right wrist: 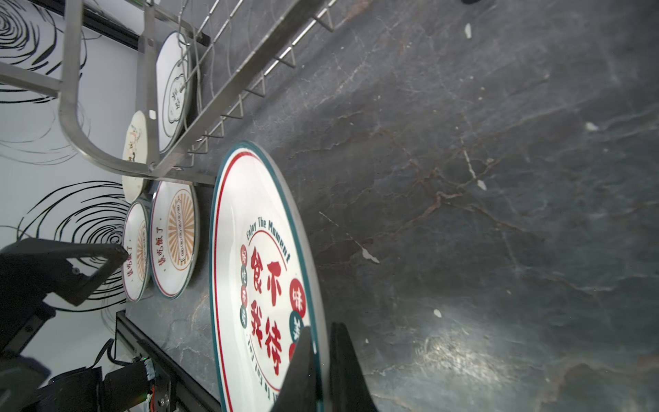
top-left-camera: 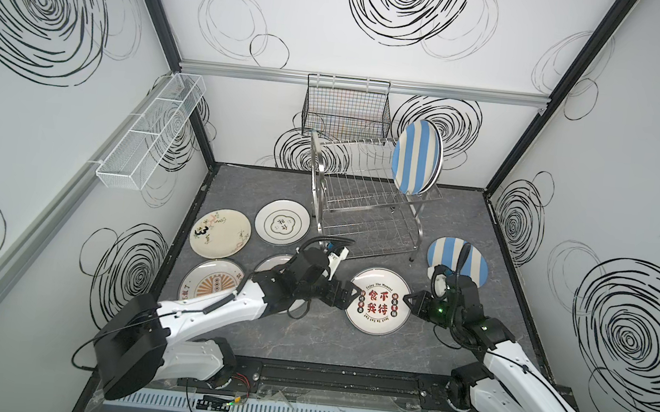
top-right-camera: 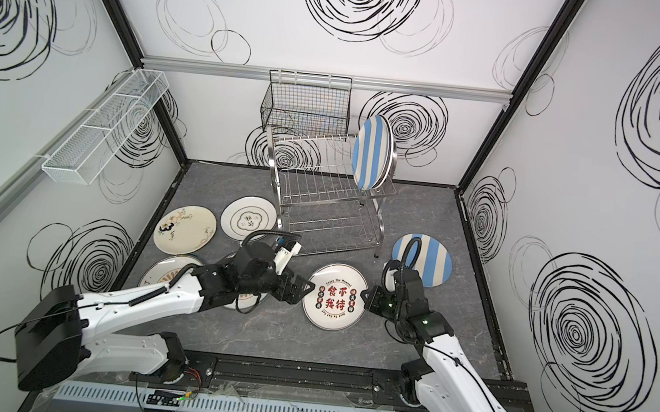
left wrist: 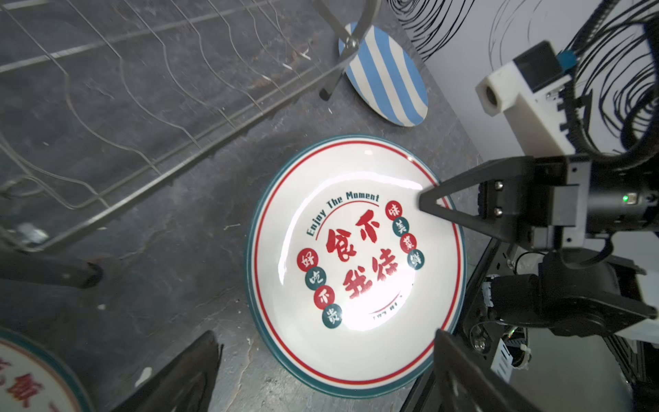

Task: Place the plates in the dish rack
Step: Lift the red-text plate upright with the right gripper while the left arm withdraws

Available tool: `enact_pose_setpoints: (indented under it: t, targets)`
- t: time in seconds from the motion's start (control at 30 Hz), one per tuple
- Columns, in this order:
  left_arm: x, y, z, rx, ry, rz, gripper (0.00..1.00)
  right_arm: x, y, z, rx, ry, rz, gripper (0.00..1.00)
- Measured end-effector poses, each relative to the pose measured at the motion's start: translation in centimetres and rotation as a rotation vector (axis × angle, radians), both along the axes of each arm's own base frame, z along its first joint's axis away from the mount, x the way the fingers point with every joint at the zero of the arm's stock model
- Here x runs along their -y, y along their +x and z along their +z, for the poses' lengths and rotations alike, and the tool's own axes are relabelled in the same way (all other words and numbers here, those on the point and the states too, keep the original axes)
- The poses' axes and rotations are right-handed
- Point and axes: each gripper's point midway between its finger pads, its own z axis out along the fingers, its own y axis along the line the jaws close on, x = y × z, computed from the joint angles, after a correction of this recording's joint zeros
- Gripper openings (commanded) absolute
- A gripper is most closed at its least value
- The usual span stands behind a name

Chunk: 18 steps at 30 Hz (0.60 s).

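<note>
A green-rimmed white plate [top-left-camera: 379,300] [top-right-camera: 334,297] [left wrist: 356,264] [right wrist: 260,285] with red characters is held up above the table's front middle. My right gripper [top-left-camera: 408,299] [top-right-camera: 367,295] [right wrist: 322,330] is shut on its right rim. My left gripper [top-left-camera: 350,297] [top-right-camera: 305,290] [left wrist: 325,333] stands open above its left rim. The dish rack [top-left-camera: 367,194] [top-right-camera: 330,186] [left wrist: 107,107] [right wrist: 107,149] stands behind and holds an upright blue-striped plate [top-left-camera: 417,157] [top-right-camera: 372,153]. Another striped plate [top-left-camera: 458,260] [left wrist: 385,75] lies flat to the right.
To the left lie a cream plate [top-left-camera: 220,233], a white plate with a cloud print [top-left-camera: 282,222] and an orange sunburst plate [top-left-camera: 209,282]; one more sits under my left arm. A black wire basket [top-left-camera: 347,106] and a white mesh basket [top-left-camera: 152,130] hang on the walls.
</note>
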Motion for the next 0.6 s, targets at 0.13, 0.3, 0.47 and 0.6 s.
enact_pose_setpoints:
  t: [0.13,0.3,0.47,0.6]
  targets:
    - [-3.1,1.3,4.0,0.069,-0.043,0.058,0.96,-0.6,-0.2,2.3,0.028,0.0,0.064,0.0]
    - [-9.7,4.2,7.0,0.116,-0.073,0.217,0.96,-1.3,-0.7,6.0,0.081,0.001,0.151,0.0]
    - [-14.6,5.9,8.1,0.146,-0.059,0.328,0.96,-2.1,-0.7,9.7,0.15,0.028,0.205,0.0]
    - [-16.7,7.0,8.3,0.147,-0.067,0.369,0.96,-2.7,0.3,14.5,0.24,0.049,0.221,0.0]
